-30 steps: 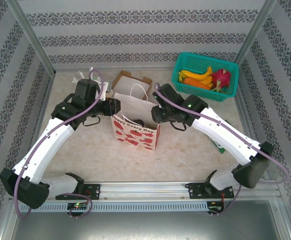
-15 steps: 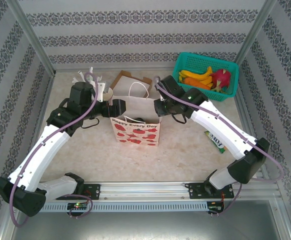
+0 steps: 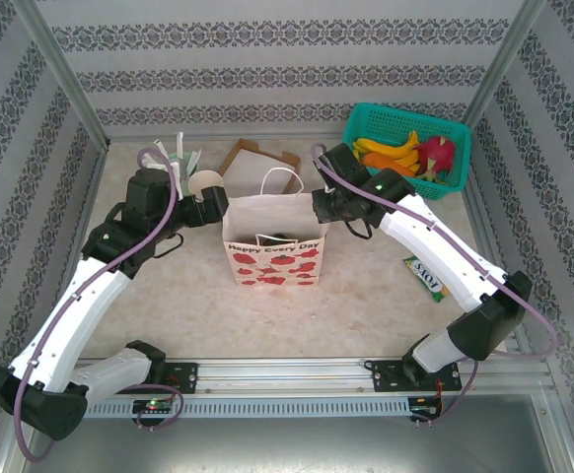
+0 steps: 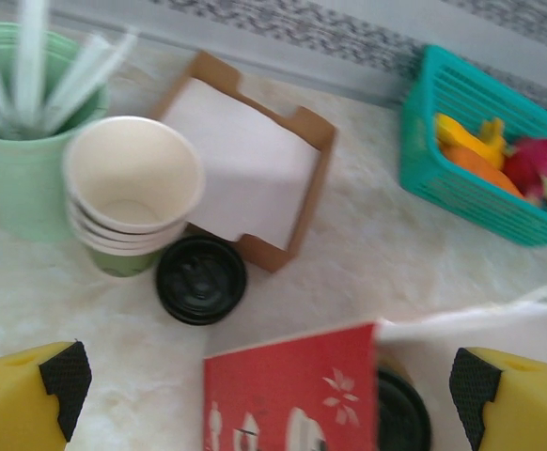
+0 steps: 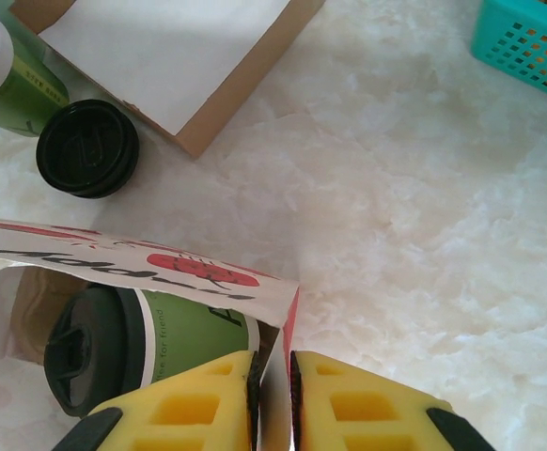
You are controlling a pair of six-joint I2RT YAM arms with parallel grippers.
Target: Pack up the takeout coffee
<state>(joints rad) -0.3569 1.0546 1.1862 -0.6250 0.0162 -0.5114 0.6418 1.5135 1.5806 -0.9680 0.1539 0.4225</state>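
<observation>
The takeout coffee (image 5: 184, 343), a green cup with a black lid (image 5: 84, 355), lies inside the white paper bag (image 3: 272, 258) with red prints at mid-table. In the left wrist view its lid (image 4: 401, 413) shows behind the bag's red side (image 4: 292, 395). My right gripper (image 5: 273, 385) is shut on the bag's right top edge (image 5: 283, 310), and stands at the bag's right corner (image 3: 320, 209) in the top view. My left gripper (image 4: 269, 376) is open, its fingers (image 4: 62, 376) wide apart just left of the bag (image 3: 216, 209), holding nothing.
Behind the bag are a stack of empty cups (image 4: 132, 193), a loose black lid (image 4: 201, 279), a mint cup of white sticks (image 4: 20, 141) and a brown carton (image 4: 255, 160). A teal fruit basket (image 3: 361, 123) stands back right. A green packet (image 3: 427, 276) lies right.
My left gripper has drawn back to the left, off the bag's edge. The right gripper moved slightly right with the bag's edge, and the bag now stands squarer with a wider mouth.
</observation>
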